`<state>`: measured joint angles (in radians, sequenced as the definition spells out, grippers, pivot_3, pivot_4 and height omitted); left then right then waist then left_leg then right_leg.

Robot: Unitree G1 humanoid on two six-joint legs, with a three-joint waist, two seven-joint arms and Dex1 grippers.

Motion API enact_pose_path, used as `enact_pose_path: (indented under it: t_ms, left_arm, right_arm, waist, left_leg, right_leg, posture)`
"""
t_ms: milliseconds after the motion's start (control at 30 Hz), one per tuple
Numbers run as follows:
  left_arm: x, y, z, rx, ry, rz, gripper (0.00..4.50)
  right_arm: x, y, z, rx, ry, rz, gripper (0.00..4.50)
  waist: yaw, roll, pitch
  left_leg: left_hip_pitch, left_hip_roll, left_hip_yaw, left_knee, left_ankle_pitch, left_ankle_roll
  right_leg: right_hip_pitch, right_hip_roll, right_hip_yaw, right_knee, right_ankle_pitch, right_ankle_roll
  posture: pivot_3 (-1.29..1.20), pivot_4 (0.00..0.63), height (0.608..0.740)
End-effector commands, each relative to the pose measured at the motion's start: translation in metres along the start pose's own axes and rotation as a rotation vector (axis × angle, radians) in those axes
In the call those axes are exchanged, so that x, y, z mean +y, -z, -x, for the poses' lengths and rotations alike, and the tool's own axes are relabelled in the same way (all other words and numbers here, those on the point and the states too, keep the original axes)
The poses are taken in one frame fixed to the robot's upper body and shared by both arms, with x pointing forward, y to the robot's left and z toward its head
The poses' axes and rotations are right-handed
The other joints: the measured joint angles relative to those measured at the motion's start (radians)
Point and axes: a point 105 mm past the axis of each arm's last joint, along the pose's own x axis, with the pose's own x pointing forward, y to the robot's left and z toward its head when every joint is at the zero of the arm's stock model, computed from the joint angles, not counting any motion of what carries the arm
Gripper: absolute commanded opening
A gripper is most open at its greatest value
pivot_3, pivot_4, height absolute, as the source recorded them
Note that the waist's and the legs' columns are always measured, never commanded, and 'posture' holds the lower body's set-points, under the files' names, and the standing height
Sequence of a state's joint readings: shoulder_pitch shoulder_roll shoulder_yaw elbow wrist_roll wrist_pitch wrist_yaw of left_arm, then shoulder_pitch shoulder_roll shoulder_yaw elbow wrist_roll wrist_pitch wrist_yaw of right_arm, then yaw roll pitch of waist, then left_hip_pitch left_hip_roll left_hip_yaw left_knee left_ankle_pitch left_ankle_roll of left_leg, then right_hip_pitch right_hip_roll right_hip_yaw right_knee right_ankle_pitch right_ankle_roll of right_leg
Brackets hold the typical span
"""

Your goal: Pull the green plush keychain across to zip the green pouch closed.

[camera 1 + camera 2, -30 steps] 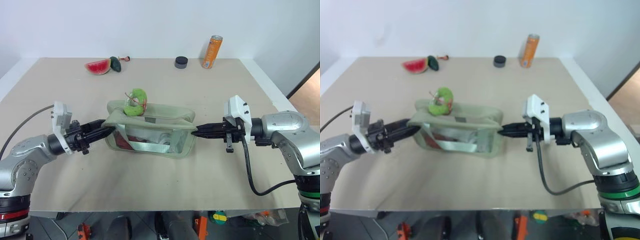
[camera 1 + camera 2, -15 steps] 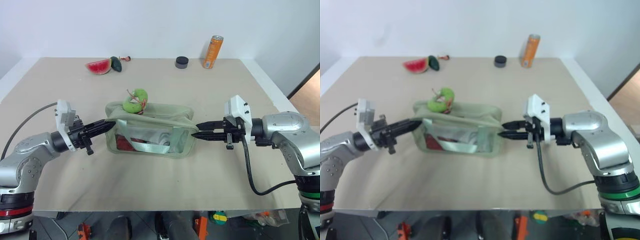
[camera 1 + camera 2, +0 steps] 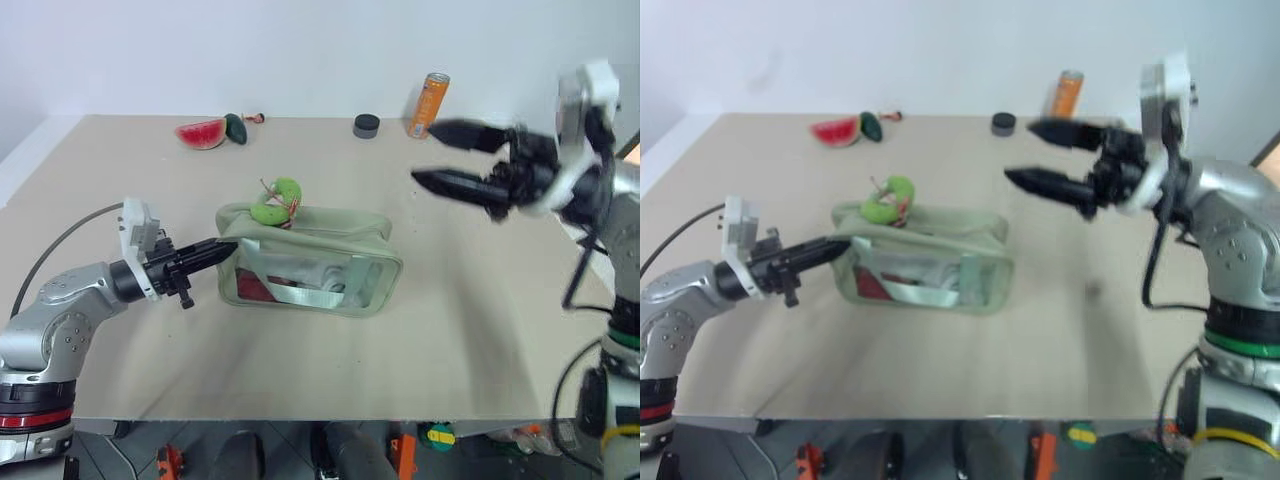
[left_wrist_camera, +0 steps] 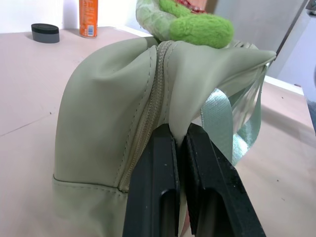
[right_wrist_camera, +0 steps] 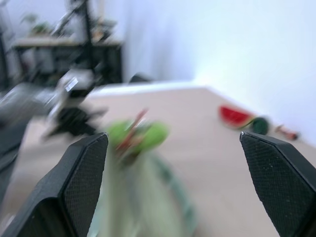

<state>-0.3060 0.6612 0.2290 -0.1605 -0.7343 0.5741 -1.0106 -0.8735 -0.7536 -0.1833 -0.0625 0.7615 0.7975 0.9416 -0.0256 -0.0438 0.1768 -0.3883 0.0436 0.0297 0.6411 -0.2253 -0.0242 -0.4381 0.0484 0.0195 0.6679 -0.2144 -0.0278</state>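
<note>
L end effector clamped on fabric at L end of green pouch, beside zipper line; wrist view shows both fingers pinched tight on a fold of cloth. Same grip spot as a sec ago, only tighter: jaws were slightly apart then, now fully closed on the cloth.

R end effector changed a lot: a sec ago closed at R end of pouch, half a sec ago parting there, now lifted well above desk, off to R, jaws spread wide, nothing held. Blurred in head views, so prob mid-swing. R wrist view looks toward pouch and green plush keychain from a distance, wide gap between its fingers.

Keychain sits on top of pouch near L end, curled, red cord showing, untouched. Zip judged mostly open: pull at L end, top seam gaping toward R. Pouch shifted a bit on desk and sagged at R end once let go.

Meaning for task: anchoring handed to L side; R freed and opened, likely to come over and take keychain. Pull itself not begun. Next needs R to drop onto plush from above, close on it, drag toward R while L holds cloth taut. Risk: soft charm slipping, pouch sliding if L grip gives.

Behind, untouched: watermelon slice toy, dark avocado toy, black puck, orange can.
</note>
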Motion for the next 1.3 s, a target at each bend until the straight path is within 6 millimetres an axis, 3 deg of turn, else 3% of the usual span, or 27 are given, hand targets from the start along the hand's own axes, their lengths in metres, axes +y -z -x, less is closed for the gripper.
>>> enact_pose_path:
  t_ms: [33,200,333,567,1033,1067,1300]
  left_arm:
    - [-0.011,0.005,-0.006,0.048,0.058,-0.049,0.00]
    - [-0.014,0.009,-0.008,0.064,0.068,-0.058,0.00]
    - [-0.017,0.010,-0.009,0.060,0.069,-0.058,0.00]
    - [-0.017,0.010,-0.008,0.054,0.060,-0.059,0.00]
    - [-0.018,0.011,-0.007,0.051,0.044,-0.056,0.00]
    - [-0.018,0.011,-0.007,0.051,0.043,-0.056,0.00]
    - [-0.017,0.011,-0.006,0.049,0.034,-0.056,0.00]
  right_arm:
    - [-0.027,0.007,-0.026,0.061,0.128,-0.127,4.45]
    - [-0.024,-0.003,-0.061,0.090,0.089,-0.273,4.45]
    - [0.005,-0.001,-0.090,0.159,-0.035,-0.324,4.45]
    - [0.032,0.024,-0.099,0.249,-0.120,-0.327,4.45]
    - [0.042,0.046,-0.106,0.289,-0.150,-0.342,4.45]
    - [0.043,0.046,-0.107,0.287,-0.154,-0.342,3.90]
    - [0.051,0.049,-0.109,0.285,-0.194,-0.331,1.60]
  waist:
    - [0.000,0.000,0.000]
    - [0.008,0.001,0.000]
    - [0.007,0.002,-0.001]
    - [0.007,0.002,-0.001]
    - [0.005,0.002,-0.001]
    - [0.005,0.002,-0.001]
    - [0.005,0.002,-0.001]
  left_leg:
    - [0.000,0.000,0.000,0.000,0.000,0.000]
    - [-0.006,-0.001,0.000,-0.001,0.000,0.001]
    - [-0.007,-0.001,0.000,-0.001,-0.002,0.003]
    - [-0.009,-0.007,-0.001,0.000,-0.003,0.003]
    - [-0.009,-0.008,-0.002,0.002,-0.002,0.004]
    - [-0.009,-0.008,-0.002,0.002,-0.002,0.004]
    - [-0.009,-0.009,-0.002,0.002,-0.002,0.004]
  right_leg:
    - [0.000,0.000,0.000,0.000,0.000,0.000]
    - [-0.004,-0.002,0.000,-0.001,0.000,-0.003]
    - [-0.004,-0.004,0.002,-0.003,0.000,-0.003]
    - [-0.004,-0.010,0.001,-0.003,-0.001,-0.002]
    - [-0.003,-0.011,0.000,-0.002,0.000,-0.001]
    - [-0.003,-0.011,0.000,-0.002,0.000,-0.001]
    - [-0.003,-0.011,0.000,-0.003,0.000,-0.001]
  posture:
    - [0.00,0.150,0.740]
    - [0.00,0.150,0.740]
    - [0.00,0.150,0.740]
    - [0.00,0.150,0.740]
    - [0.00,0.150,0.740]
    - [0.00,0.150,0.740]
    - [0.00,0.150,0.740]
